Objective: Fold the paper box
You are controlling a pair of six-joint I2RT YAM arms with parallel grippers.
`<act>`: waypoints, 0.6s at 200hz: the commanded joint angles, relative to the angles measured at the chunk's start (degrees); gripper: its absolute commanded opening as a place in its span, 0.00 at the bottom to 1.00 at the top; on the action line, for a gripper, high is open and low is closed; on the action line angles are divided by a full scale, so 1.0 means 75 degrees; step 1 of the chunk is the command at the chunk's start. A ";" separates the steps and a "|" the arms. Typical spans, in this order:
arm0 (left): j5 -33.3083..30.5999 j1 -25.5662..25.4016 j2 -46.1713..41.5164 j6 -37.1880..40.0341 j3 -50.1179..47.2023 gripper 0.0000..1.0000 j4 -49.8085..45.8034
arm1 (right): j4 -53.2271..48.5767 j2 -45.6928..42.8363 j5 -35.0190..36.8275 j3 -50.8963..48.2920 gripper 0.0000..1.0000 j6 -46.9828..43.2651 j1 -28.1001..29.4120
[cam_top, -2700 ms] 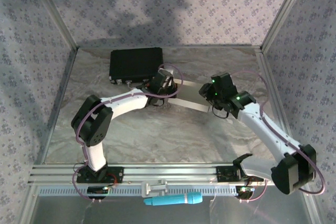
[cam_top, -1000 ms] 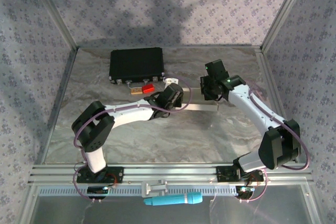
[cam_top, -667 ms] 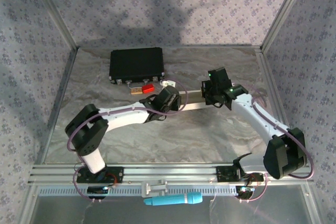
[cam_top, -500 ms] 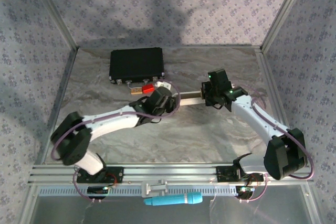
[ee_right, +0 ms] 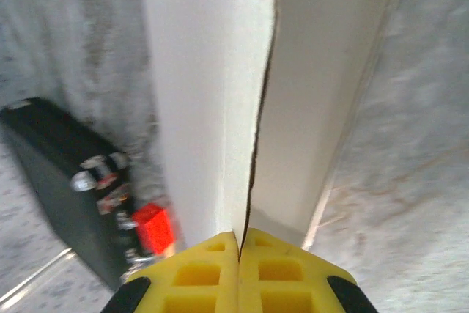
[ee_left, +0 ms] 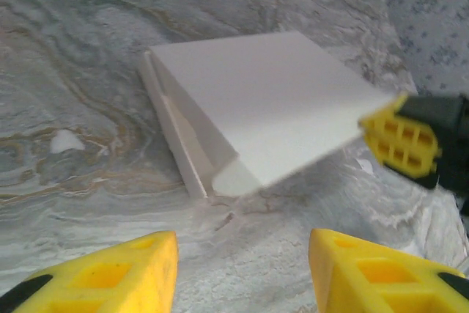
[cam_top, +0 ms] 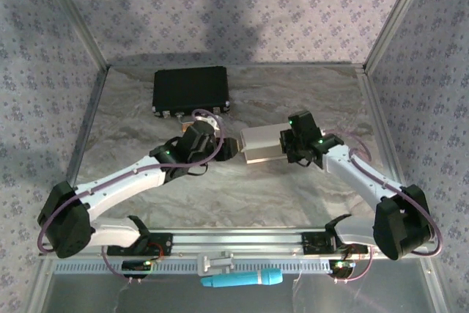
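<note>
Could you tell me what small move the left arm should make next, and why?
Probably ease the left gripper forward to the rounded tab: its jaws are open and empty, while the right gripper pinches the paper box by its raised lid.

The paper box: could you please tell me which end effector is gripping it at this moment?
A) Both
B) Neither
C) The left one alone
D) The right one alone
D: the right end effector is pinched shut on a thin flap of the paper box, while the left end effector is open with nothing between its fingers, short of the box.
</note>
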 commanded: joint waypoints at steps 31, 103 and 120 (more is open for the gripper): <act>0.0352 0.0247 0.0710 -0.0579 0.0552 0.50 -0.0271 | -0.0242 -0.0484 0.0182 -0.1066 0.00 -0.0291 0.0107; 0.1491 0.0451 0.2495 -0.1466 0.0821 0.49 0.0550 | -0.0027 -0.0256 0.0028 -0.1414 0.00 -0.0487 0.0035; 0.1541 0.0452 0.2800 -0.1559 0.0901 0.50 0.0781 | -0.0289 -0.0178 -0.0109 -0.1332 0.03 -0.0541 0.0008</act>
